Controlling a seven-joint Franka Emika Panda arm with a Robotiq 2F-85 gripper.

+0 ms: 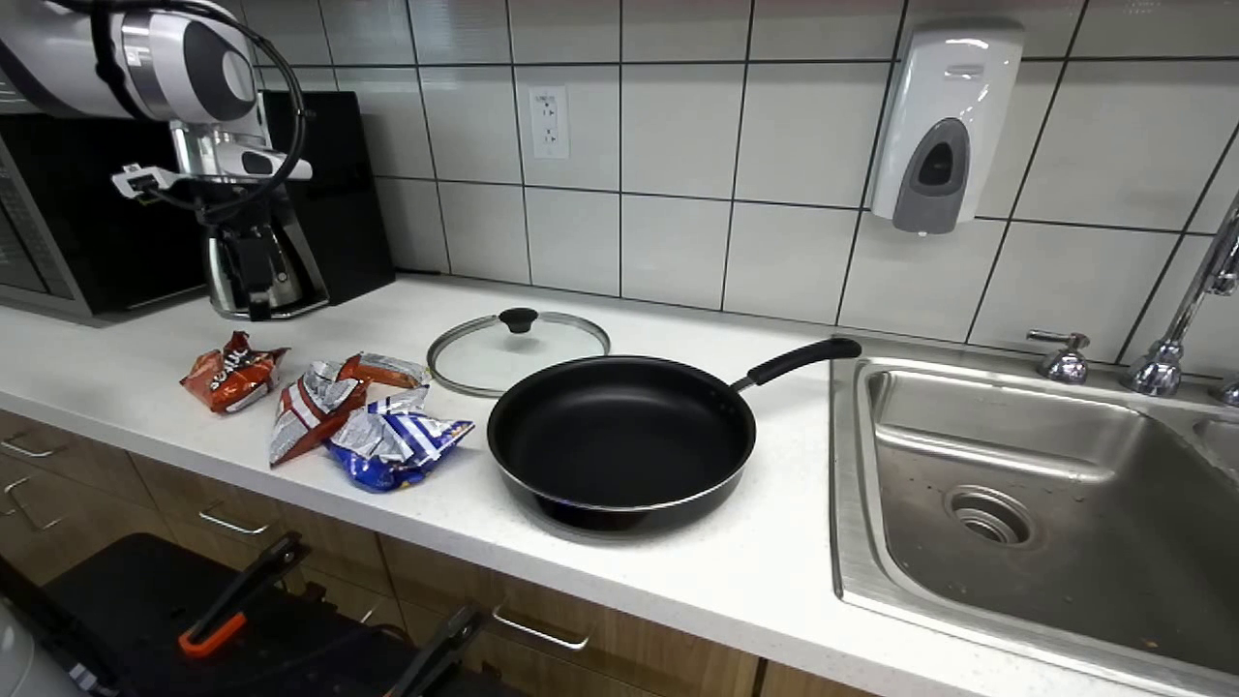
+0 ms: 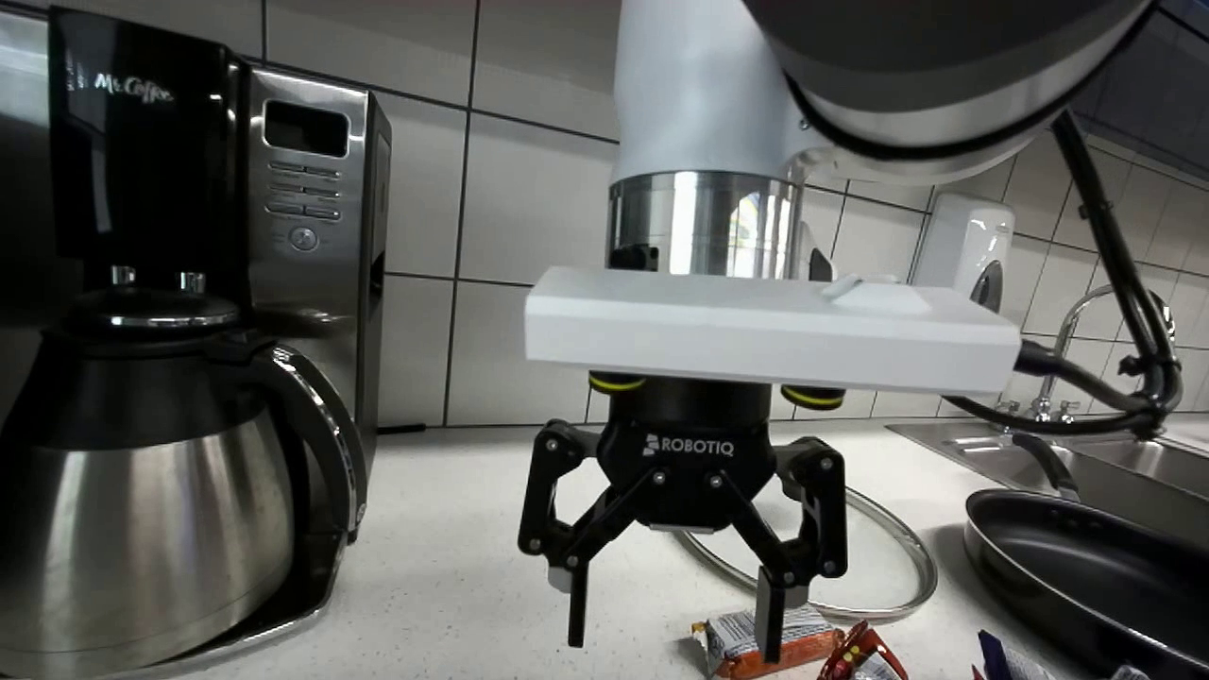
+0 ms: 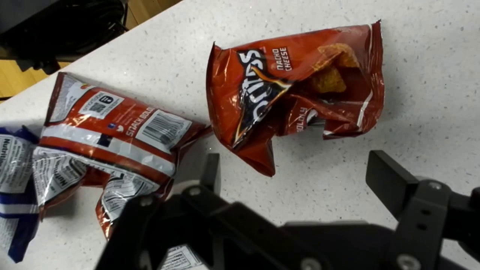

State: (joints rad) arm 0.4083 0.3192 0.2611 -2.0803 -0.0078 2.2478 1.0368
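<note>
My gripper (image 2: 672,628) hangs above the white counter with its jaws wide apart and nothing between them. In the wrist view, a red-orange Doritos bag (image 3: 247,90) lies just beyond the fingertips, not touched. Beside it, to the left in that view, lies a second red bag (image 3: 123,127), back side up, partly covered by a finger (image 3: 212,170). A blue and silver bag (image 3: 17,176) shows at the left edge. In an exterior view, a small orange and silver packet (image 1: 392,371) lies behind the second red bag; the gripper largely covers it in the wrist view.
A coffee maker with a steel carafe (image 2: 161,529) stands close to the gripper. Further along are a glass lid (image 1: 484,358), a black frying pan (image 1: 619,436) with its handle towards the steel sink (image 1: 968,426), and a soap dispenser (image 1: 949,116) on the wall.
</note>
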